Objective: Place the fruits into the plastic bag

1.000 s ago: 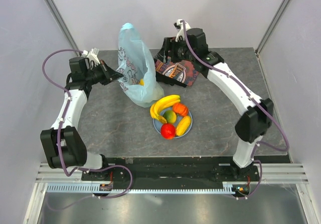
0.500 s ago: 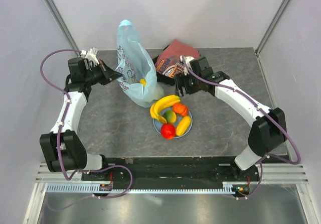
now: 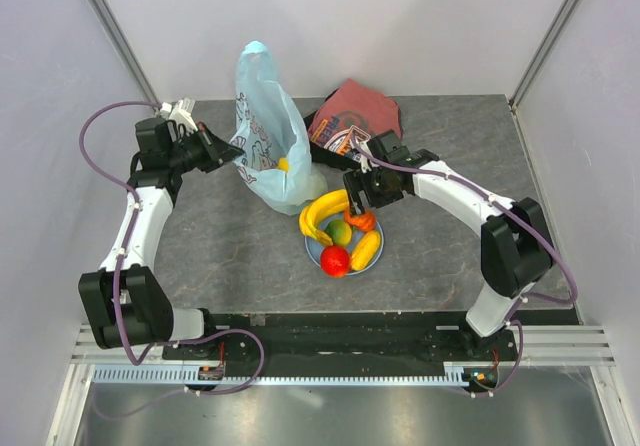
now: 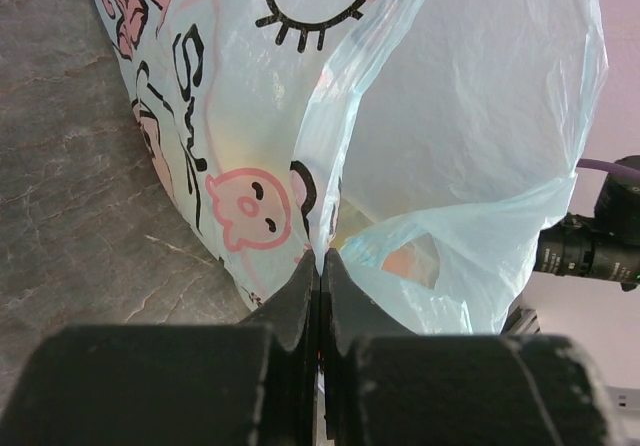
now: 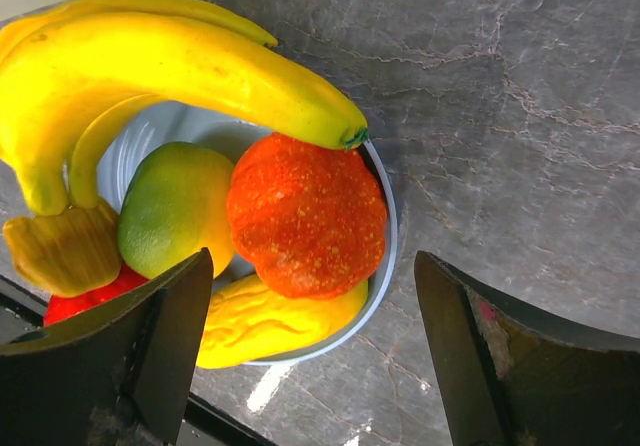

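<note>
The light-blue plastic bag [image 3: 268,136] stands upright at the back left, with a small yellow fruit [image 3: 284,164] showing inside. My left gripper [image 3: 228,149] is shut on the bag's edge; the left wrist view shows the jaws [image 4: 320,266] pinching the film of the bag [image 4: 450,116]. The bananas [image 3: 328,211], green fruit [image 3: 340,232], orange fruit [image 3: 361,218], red fruit [image 3: 336,260] and yellow oblong fruit [image 3: 366,250] lie on the plate. My right gripper [image 3: 358,198] is open just above the orange fruit [image 5: 305,216], next to the bananas [image 5: 150,56].
The fruits rest on a round light-blue plate [image 3: 312,251], its rim also in the right wrist view [image 5: 385,256]. A folded dark-red printed cloth [image 3: 355,116] lies behind the plate, right of the bag. Grey walls close in the table's sides and back.
My right gripper has moved from the back, by the cloth and bag, forward and down over the plate. The cloth now lies flat at the back. The left gripper still holds the bag.
</note>
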